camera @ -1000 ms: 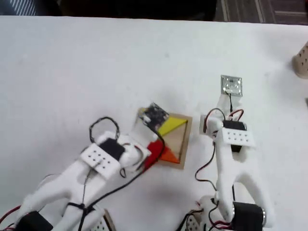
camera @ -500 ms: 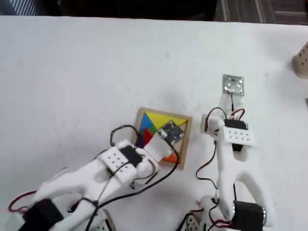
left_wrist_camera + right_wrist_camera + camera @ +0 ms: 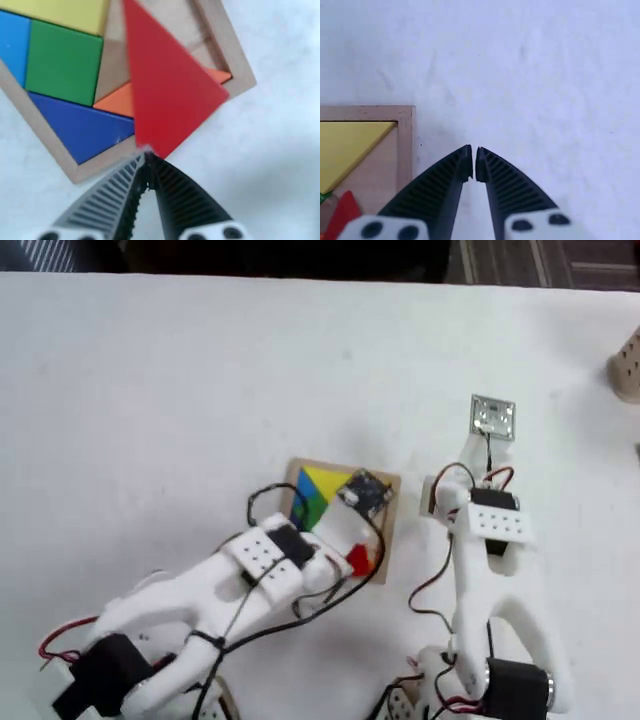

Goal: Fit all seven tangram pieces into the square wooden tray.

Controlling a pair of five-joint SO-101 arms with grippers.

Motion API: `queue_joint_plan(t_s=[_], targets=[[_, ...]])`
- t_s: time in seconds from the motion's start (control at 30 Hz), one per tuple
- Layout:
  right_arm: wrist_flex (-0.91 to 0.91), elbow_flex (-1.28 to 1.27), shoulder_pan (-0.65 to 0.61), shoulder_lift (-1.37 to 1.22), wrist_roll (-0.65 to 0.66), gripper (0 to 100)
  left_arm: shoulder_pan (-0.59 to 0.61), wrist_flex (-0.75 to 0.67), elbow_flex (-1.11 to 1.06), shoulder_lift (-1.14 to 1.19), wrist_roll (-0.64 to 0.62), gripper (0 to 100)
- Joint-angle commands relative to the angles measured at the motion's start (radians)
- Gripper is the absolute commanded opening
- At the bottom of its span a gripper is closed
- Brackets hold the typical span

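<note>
Placement step. Left gripper (image 3: 146, 165): jaws seemingly clamped on red triangular piece (image 3: 167, 95), skewed across a corner of square wooden tray (image 3: 229, 50). Next: rotate, seat flat. Right gripper (image 3: 473, 165): jaws together, empty.

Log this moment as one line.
left claw: shut on red triangle | red triangle: lying across tray rim, unseated | right claw: shut, empty, over table beside tray

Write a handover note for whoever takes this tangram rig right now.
Left gripper: shut on a corner of the red triangle, which lies across the tray rim, not seated.
Right gripper: shut, empty, over the table beside the tray.
Done: yellow, green, blue and orange pieces sit in the tray.
To do: seat the red triangle in the bare gap.
</note>
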State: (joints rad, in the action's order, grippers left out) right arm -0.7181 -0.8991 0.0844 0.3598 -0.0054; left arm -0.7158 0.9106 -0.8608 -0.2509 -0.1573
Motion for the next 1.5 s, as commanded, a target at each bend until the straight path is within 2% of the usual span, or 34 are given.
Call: queue_joint_plan(t_s=[0.0,0.27,0.47,0.6,0.7,0.87,0.93,1.17,1.37,1.47], targets=[[0.002,0.057,0.007,0.007,-0.011,2.1,-0.015,-0.012,0.061,-0.001,-0.025,2],[0.002,0.057,0.005,0.007,-0.012,2.1,0.007,-0.017,0.068,-0.002,-0.021,2],[0.002,0.057,0.002,0.005,-0.012,2.1,0.171,-0.008,0.146,-0.018,-0.023,2],[0.002,0.057,0.002,0.005,-0.012,2.1,0.225,-0.012,0.089,-0.168,-0.025,2],[0.002,0.057,0.002,0.005,-0.012,2.1,0.148,-0.008,-0.025,-0.323,-0.025,2],[0.002,0.057,0.001,0.005,-0.012,2.1,-0.111,-0.005,-0.219,-0.510,-0.020,2],[0.002,0.057,0.001,0.005,-0.012,2.1,-0.171,-0.017,-0.241,-0.521,-0.025,2],[0.002,0.057,0.002,0.005,-0.015,2.1,-0.185,-0.104,-0.216,-0.308,-0.028,2],[0.016,0.052,0.002,0.005,-0.017,2.1,-0.182,-0.097,-0.084,-0.025,-0.074,2],[0.016,0.052,0.002,0.005,-0.017,2.1,-0.156,-0.081,-0.040,0.024,-0.075,2]])
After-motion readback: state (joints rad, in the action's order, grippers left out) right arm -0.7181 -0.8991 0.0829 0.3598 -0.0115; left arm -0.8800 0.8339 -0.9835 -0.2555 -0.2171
